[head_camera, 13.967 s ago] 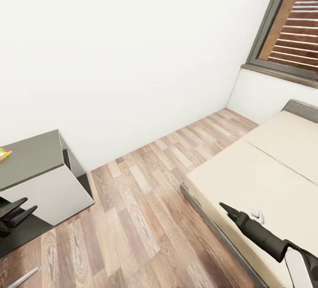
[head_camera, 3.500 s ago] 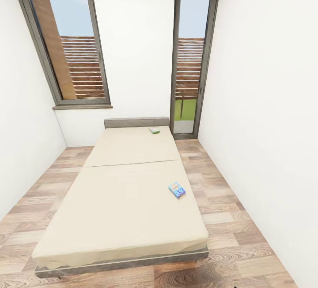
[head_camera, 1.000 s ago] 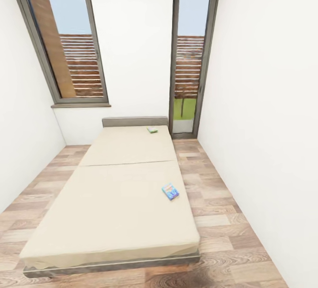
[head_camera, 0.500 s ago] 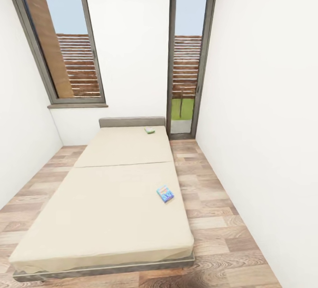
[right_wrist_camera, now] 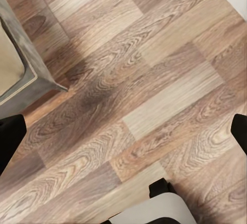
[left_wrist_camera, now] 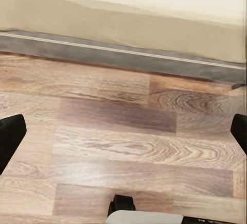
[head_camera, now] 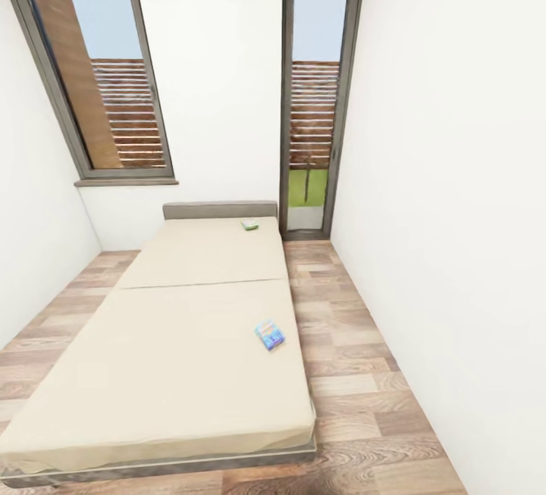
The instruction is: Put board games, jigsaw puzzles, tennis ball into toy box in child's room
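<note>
Cream mattress of the bed (head_camera: 174, 343) is filling the lower left and centre of the head view, split by a seam, with its dark headboard against the far wall; a blue-yellow game (head_camera: 269, 334) is lying flat near the bed's right edge at mid-frame, and a white-green game (head_camera: 249, 225) is lying well apart from it, just beside the headboard. The left gripper (left_wrist_camera: 123, 131) is hanging spread wide over the floor (left_wrist_camera: 123, 147) with the bed frame across the upper part of its wrist view; the right gripper (right_wrist_camera: 123, 131) is likewise standing wide apart over planks, holding nothing, a bed corner showing at the upper left of its view.
</note>
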